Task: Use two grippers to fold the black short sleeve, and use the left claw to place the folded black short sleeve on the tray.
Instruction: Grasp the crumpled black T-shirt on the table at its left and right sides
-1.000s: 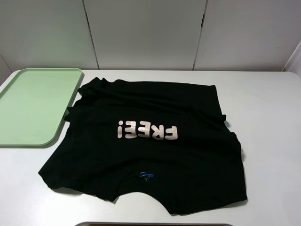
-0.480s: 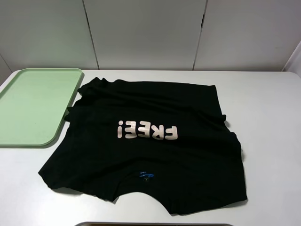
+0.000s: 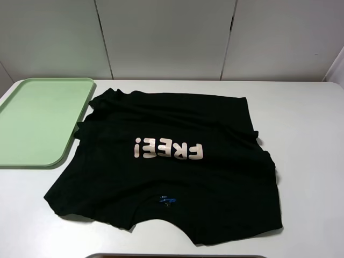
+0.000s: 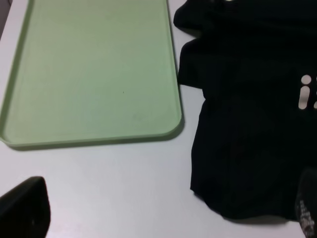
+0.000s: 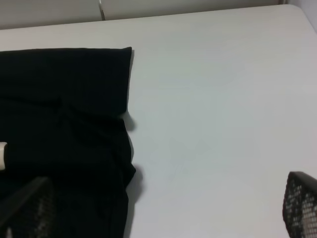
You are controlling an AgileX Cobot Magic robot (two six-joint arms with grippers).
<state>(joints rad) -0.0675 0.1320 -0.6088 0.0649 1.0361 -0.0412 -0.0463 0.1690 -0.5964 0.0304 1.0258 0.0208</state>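
Lying flat, print up, on the white table point(image 3: 301, 107), the black cotton short-sleeve shirt point(image 3: 172, 177) sits unfolded just beside the pale green plastic tray point(image 3: 32, 118). Left gripper point(image 4: 163, 213) and right gripper point(image 5: 163, 208) hover over opposite sides, jaws spread and empty, seemingly to pinch an edge each.

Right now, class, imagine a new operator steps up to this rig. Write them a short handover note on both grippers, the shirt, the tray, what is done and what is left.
The left gripper is open and empty, above the table near the tray.
The right gripper is open and empty, high above the right side of the black short sleeve.
The black short sleeve lies spread flat, print up, close beside the tray, which holds nothing.
Done: no fold yet.
Left: fold with both grippers, then the left gripper places it on the tray.
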